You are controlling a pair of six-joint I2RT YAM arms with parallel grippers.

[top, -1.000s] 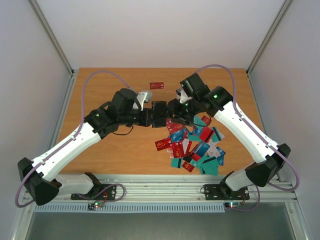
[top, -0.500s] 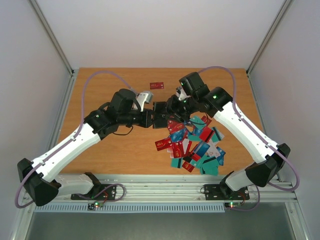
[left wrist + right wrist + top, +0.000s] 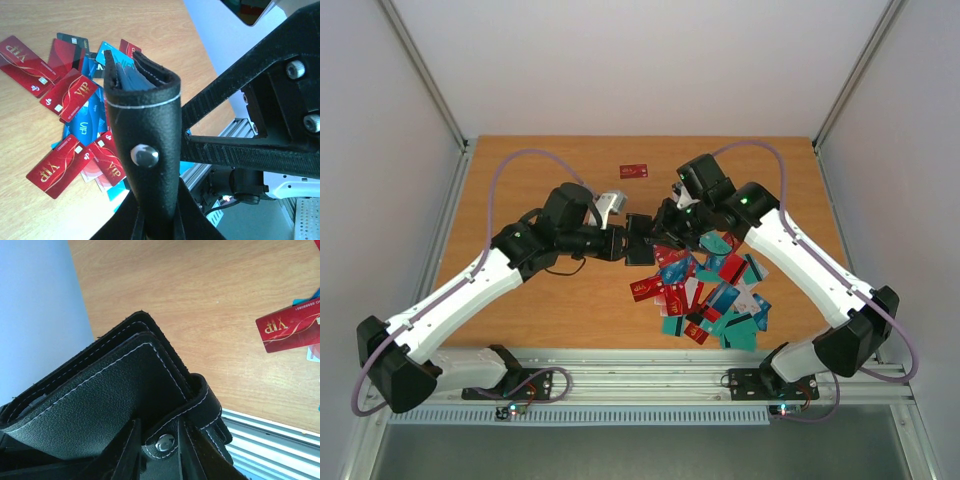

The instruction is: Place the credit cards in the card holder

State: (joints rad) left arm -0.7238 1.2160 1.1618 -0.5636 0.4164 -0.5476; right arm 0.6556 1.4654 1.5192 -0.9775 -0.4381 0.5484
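item: card holder (image 3: 642, 238), black, stitched, leather-like.
location: off the table (image 3: 520, 180), held in the air between the two arms at mid-table, just left of the card heap's far edge.
held by: left gripper (image 3: 618, 243), fingers closed on the folded body, with the snap stud showing just above them in the left wrist view. right gripper (image 3: 665, 228), fingers still closing on the snap tab (image 3: 165, 440) from the right.
contents: something blue in the open mouth; i judge it a card already seated.
stock remaining: credit cards (image 3: 705, 290), red, teal, blue and white, heaped and overlapping on the near right. one red card (image 3: 634, 170) lies alone on the far side.
handling, my judgement: the holder is light, soft and floppy, and likely to fold shut unless both ends are held. i would grip the stitched edge and the tab, not the middle of the flap. the cards are light, stiff and slick and lie flat on the wood. i would take one by a raised, overlapping edge.
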